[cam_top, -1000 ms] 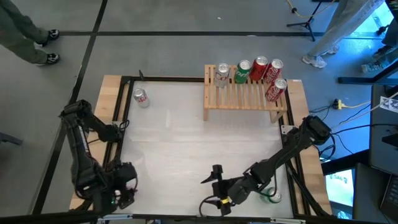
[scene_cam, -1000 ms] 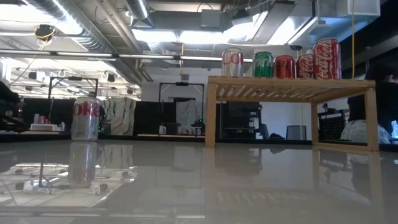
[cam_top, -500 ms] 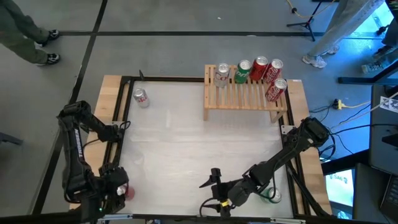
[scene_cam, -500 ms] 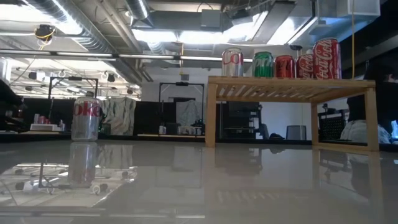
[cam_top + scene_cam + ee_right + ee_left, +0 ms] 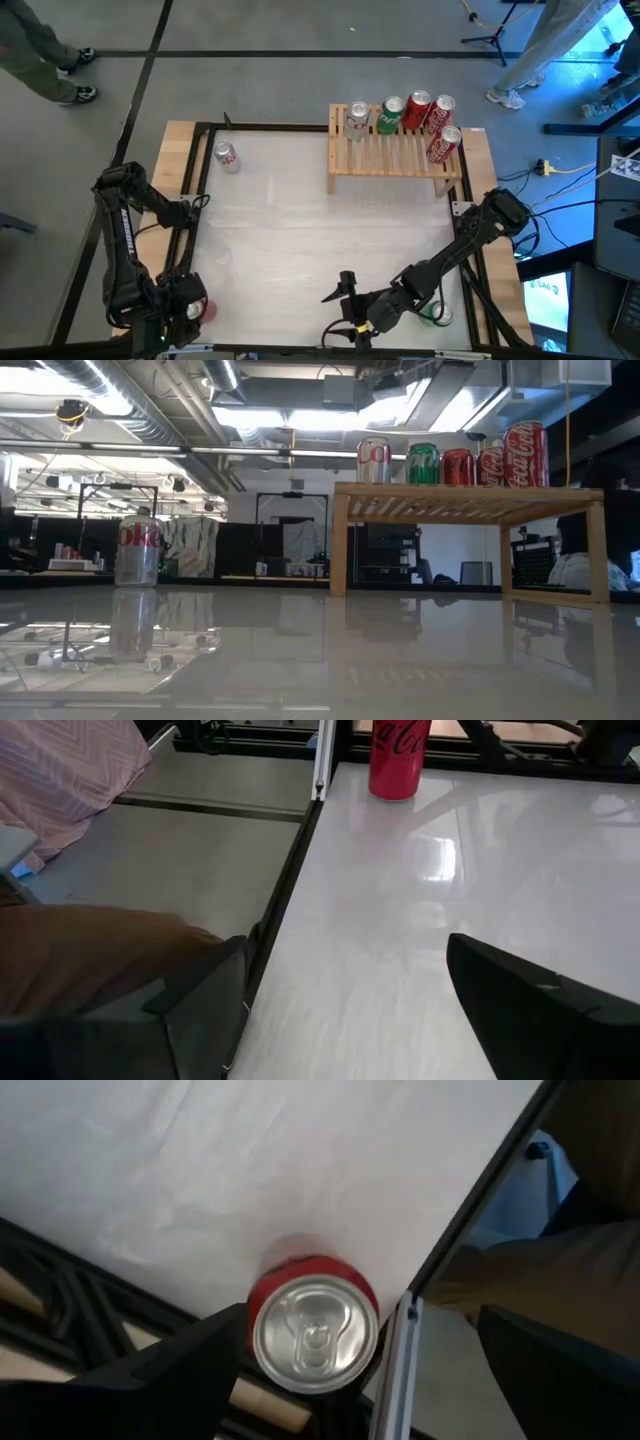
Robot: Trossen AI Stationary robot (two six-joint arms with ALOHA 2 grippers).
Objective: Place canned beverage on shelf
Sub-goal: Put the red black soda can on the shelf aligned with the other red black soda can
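Note:
A red can (image 5: 313, 1330) stands upright on the table's near left corner and also shows in the high view (image 5: 207, 308). My left gripper (image 5: 188, 308) hangs over it, open, with a finger on either side of the can (image 5: 362, 1320). My right gripper (image 5: 338, 308) is open and empty at the table's near edge, pointing toward the table's left; its wrist view shows the same red can (image 5: 398, 758) far off. The light-wood shelf (image 5: 395, 152) stands at the far right with several cans along its far edge. A silver can (image 5: 226, 156) stands at the far left.
A green can (image 5: 435, 316) stands near the table's near right corner, beside the right arm. The table's black frame rail (image 5: 470, 1210) runs close by the red can. People's legs (image 5: 530, 60) show on the floor beyond the far edge.
My left gripper has shifted toward the table's left edge at the near corner. The red can, hidden under it a second ago, now shows beside it in the high view.

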